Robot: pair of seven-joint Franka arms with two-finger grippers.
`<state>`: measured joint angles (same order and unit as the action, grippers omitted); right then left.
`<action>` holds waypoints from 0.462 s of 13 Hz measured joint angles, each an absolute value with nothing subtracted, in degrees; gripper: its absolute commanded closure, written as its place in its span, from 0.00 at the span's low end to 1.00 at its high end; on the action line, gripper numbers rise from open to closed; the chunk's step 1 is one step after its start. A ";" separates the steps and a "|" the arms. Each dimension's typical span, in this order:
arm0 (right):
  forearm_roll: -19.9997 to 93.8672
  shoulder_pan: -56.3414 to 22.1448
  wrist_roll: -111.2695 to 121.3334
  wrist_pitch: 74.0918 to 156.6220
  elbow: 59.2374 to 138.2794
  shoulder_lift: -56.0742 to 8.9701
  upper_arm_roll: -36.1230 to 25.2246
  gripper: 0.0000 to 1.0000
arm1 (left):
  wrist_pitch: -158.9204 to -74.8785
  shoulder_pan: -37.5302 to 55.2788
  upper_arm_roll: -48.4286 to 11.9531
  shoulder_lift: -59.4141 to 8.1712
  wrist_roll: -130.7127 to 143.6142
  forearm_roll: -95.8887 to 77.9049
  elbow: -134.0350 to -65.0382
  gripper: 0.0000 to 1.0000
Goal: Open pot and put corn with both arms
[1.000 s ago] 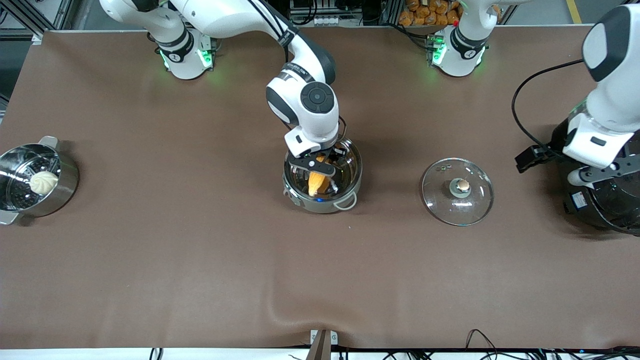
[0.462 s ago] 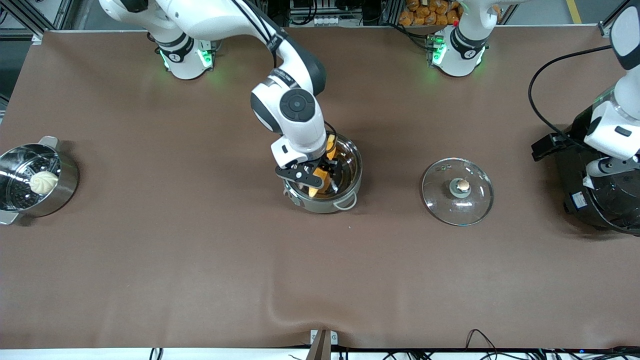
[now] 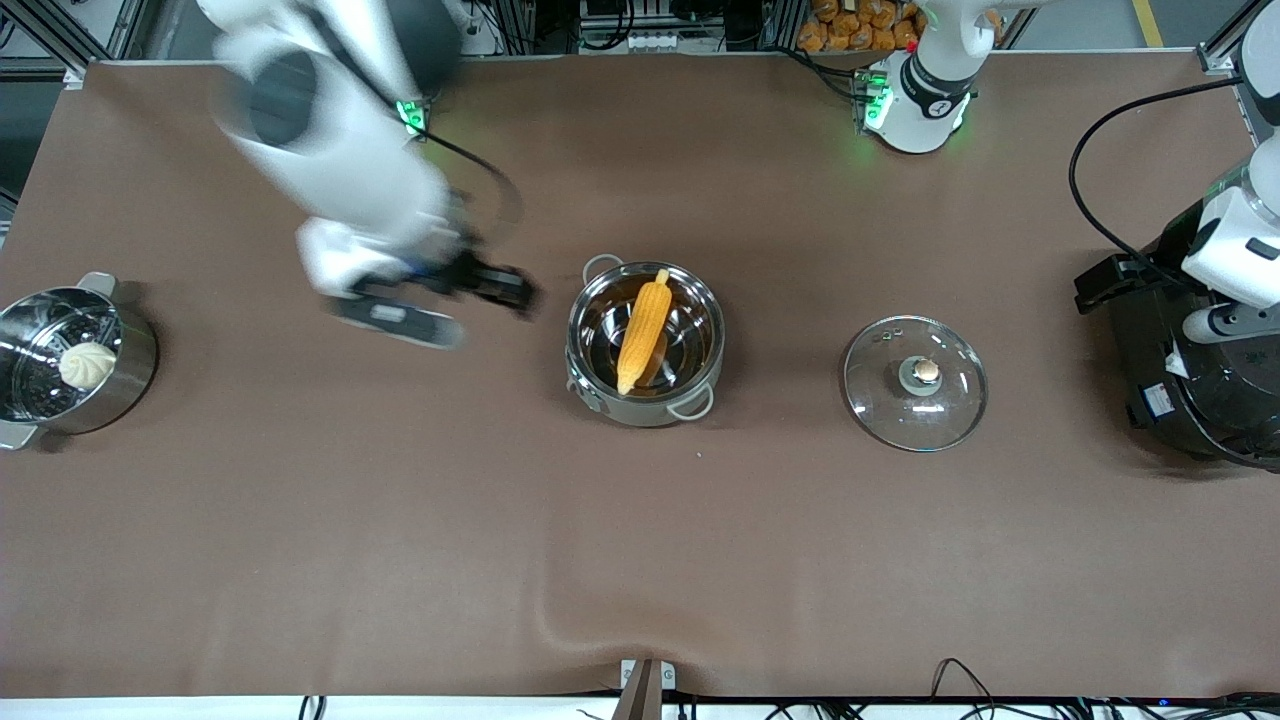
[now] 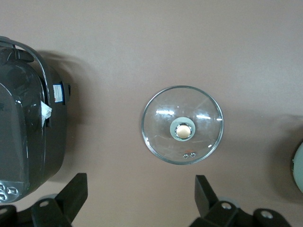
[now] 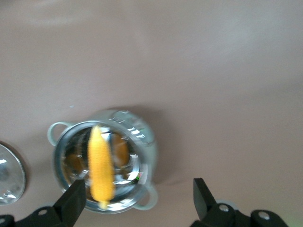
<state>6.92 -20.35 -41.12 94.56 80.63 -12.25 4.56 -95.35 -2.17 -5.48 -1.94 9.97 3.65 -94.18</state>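
Observation:
The steel pot (image 3: 704,345) stands open mid-table. The yellow corn (image 3: 642,328) lies inside it, its stub toward the robots' bases. The glass lid (image 3: 880,395) with its tan knob (image 3: 926,371) lies flat on the table, toward the left arm's end. My right gripper (image 3: 495,288) is open and empty, blurred by motion, above the table beside the pot toward the right arm's end. Its wrist view shows the pot (image 5: 146,149), the corn (image 5: 100,163) and the open gripper (image 5: 138,194). My left gripper (image 3: 1105,285) is open and empty by the rice cooker, and its wrist view (image 4: 140,189) shows the lid (image 4: 161,123).
A big black rice cooker (image 3: 1200,400) stands at the left arm's end and shows in the left wrist view (image 4: 23,132). A steel steamer pot (image 3: 135,375) with a white bun (image 3: 87,364) stands at the right arm's end.
The right gripper let go of the corn, rose out of the pot and swung toward the right arm's end. The corn now lies in the pot. The left arm drifted slightly toward its end.

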 measured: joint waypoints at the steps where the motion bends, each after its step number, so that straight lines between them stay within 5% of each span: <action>1: 6.79 -15.78 -33.41 91.42 80.85 -9.44 4.46 0.00 | -94.77 -2.13 -5.56 -1.82 9.47 3.62 -93.36 0.00; 4: 6.37 -3.12 -12.84 87.69 81.85 -4.82 2.92 0.00 | -92.45 -2.15 -5.44 -1.62 8.99 2.56 -90.52 0.00; 6: 6.28 -2.10 -4.23 87.67 82.27 -4.15 -3.04 0.00 | -91.63 -2.16 -5.42 -1.61 8.99 2.03 -89.46 0.00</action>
